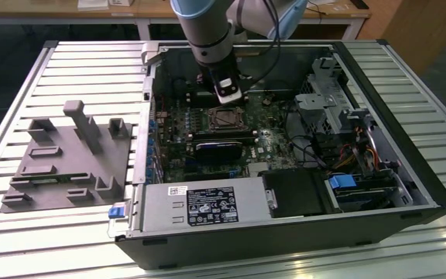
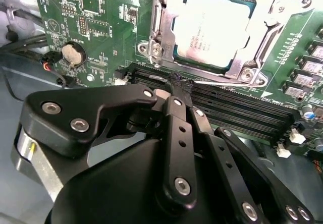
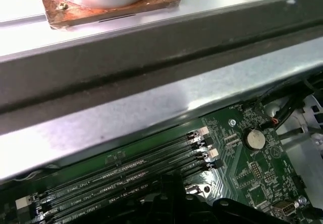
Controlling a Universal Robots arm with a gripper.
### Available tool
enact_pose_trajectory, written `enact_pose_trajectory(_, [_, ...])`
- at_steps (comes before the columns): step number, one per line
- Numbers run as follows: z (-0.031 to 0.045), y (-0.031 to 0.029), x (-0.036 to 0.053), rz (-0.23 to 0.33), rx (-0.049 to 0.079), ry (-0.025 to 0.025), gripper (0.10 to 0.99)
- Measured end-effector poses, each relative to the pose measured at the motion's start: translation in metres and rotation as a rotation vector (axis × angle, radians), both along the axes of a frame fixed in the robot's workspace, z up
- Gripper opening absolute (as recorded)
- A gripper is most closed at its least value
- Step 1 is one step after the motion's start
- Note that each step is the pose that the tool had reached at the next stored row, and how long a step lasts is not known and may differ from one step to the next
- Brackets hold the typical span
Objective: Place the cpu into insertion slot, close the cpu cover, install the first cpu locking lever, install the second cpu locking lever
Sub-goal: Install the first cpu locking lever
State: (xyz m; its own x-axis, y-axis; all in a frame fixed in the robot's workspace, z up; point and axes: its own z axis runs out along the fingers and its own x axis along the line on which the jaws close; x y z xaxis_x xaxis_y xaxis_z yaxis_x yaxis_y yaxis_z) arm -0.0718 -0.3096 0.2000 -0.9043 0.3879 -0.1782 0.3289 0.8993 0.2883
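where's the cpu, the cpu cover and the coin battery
cpu (image 2: 212, 30), second wrist view, middle of its metal top
cpu cover (image 2: 165, 22), second wrist view, side bar of its frame
coin battery (image 2: 73, 54), second wrist view, centre of its face

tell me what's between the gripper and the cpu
In the second wrist view, the edge of the memory slots and the cover, its grey frame, lie between the gripper and the cpu.

The exterior view looks steeply down into the computer case (image 1: 285, 238). Both wrist views sit close, sharing memory slots (image 2: 237, 108) (image 3: 126, 178) and coin battery (image 2: 74, 54) (image 3: 254, 139).
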Motion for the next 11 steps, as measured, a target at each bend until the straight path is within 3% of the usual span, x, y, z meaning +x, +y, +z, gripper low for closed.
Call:
enact_pose_trajectory(7, [-0.0029,0.0005,-0.0001,-0.022,-0.002,-0.0007,0.102])
enact_pose_trajectory(11, [-0.0049,0.0006,-0.0001,-0.025,-0.009,-0.0028,0.102])
